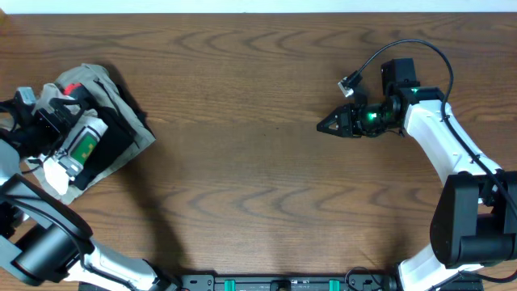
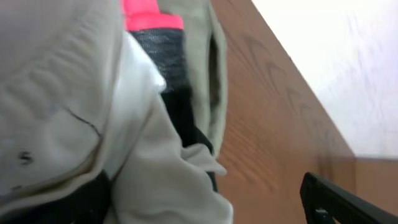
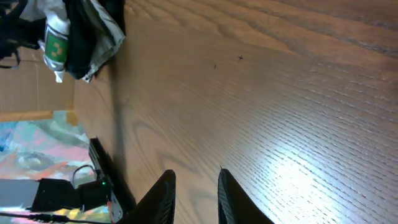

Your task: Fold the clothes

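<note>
The clothes, and a white item [image 1: 58, 171] with a small green print, lie bunched on a pile at the table's left edge. My left gripper [image 1: 69, 121] is over that pile. In the left wrist view its fingers stand wide open, with a fold of pale cloth [image 2: 155, 168] lying between them. The right finger [image 2: 336, 202] is clear of the fabric, over bare wood. The white item also shows far off in the right wrist view [image 3: 56, 46]. My right gripper [image 1: 327, 125] hovers over bare table at the right. Its fingers [image 3: 194, 196] are a narrow gap apart, with nothing between them.
Under and around the white item lies a pile of khaki cloth [image 1: 133, 133], black cloth [image 1: 113, 121], and a red piece [image 1: 73, 87] with grey [image 2: 165, 53] beneath it. The wooden table [image 1: 258, 186] stretches between the arms. A cable loops above the right wrist [image 1: 404, 48].
</note>
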Tool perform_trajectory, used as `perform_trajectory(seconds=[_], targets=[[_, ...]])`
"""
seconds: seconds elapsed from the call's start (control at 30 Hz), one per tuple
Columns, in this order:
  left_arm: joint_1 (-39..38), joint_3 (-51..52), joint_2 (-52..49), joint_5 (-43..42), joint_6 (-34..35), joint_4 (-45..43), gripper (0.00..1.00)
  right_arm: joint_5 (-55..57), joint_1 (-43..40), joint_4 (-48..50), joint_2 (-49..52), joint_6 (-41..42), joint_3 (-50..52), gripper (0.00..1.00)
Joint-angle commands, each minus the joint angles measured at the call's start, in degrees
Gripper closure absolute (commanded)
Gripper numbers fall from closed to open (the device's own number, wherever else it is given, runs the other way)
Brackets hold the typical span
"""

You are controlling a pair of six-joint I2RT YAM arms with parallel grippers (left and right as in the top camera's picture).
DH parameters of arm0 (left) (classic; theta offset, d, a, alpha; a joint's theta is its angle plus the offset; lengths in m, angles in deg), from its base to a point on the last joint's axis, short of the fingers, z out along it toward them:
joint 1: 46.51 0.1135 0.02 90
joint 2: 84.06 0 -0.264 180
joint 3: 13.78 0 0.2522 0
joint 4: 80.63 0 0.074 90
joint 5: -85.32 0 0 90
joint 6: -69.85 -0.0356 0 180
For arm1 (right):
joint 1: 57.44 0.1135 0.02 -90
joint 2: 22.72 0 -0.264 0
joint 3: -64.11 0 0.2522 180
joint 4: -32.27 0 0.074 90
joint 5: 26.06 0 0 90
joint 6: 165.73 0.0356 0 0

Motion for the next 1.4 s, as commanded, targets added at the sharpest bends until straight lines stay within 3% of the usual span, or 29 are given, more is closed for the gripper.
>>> perform_trajectory(seconds=[0.0,0.13,0.2,0.3,0.43,0.53,0.57,0.6,0.63,0.67,0.83,1.0,1.23,1.37], targets=[[0.7,2.8,0.7,-8.8,-8.5,2.7,0.02,0.0,-1.3,0.1,-0.3,-0.5,-0.7,0.78],[1.6,2.8,2.5,-17.4,-8.4,3.1,0.02,0.0,-2.0,0.1,-0.3,-0.6,-0.7,0.78],[0.9,2.8,4.6,-16.2,-8.4,4.4,0.02,0.0,-2.2,0.5,-0.3,-1.6,-0.7,0.78],[-1.7,2.8,10.0,-6.4,-8.4,5.5,0.02,2.3,-2.6,1.8,-0.3,-2.0,-0.8,0.77],[-8.5,2.8,19.6,15.4,-3.7,5.7,0.02,20.4,-2.9,4.5,-0.3,-2.0,-1.2,0.73],[-14.7,2.8,25.5,24.7,-1.7,5.7,0.02,33.1,-2.9,4.7,-0.3,-2.0,-2.8,0.7],[-16.7,2.8,26.9,26.5,-1.7,5.7,0.02,34.6,-2.9,5.2,-0.3,-2.0,-3.4,0.64],[-18.5,2.8,28.3,28.0,-1.7,5.7,0.02,35.4,-2.9,6.0,-0.3,-2.0,-4.0,0.47],[-20.5,2.8,29.7,29.2,-1.7,5.7,0.02,35.8,-2.9,7.6,-0.3,-1.9,-4.5,0.16],[-22.0,2.8,30.7,29.7,-1.7,5.7,0.02,36.2,-2.9,9.6,-0.3,-2.0,-4.8,0.01],[-26.2,2.8,32.8,29.7,-1.7,4.7,0.02,36.2,-3.6,12.3,-0.3,-3.9,-8.3,0.01],[-26.4,2.8,35.5,29.7,0.7,8.5,0.02,35.5,-6.6,5.2,-3.5,-1.2,-13.6,0.01],[-26.4,3.8,46.9,29.8,-2.4,15.5,0.02,40.1,-8.8,-2.0,-18.8,0.3,-11.7,0.01],[-26.4,9.8,58.6,29.8,-2.3,15.6,0.02,42.2,-7.8,-1.3,-31.4,2.0,-4.0,0.01]])
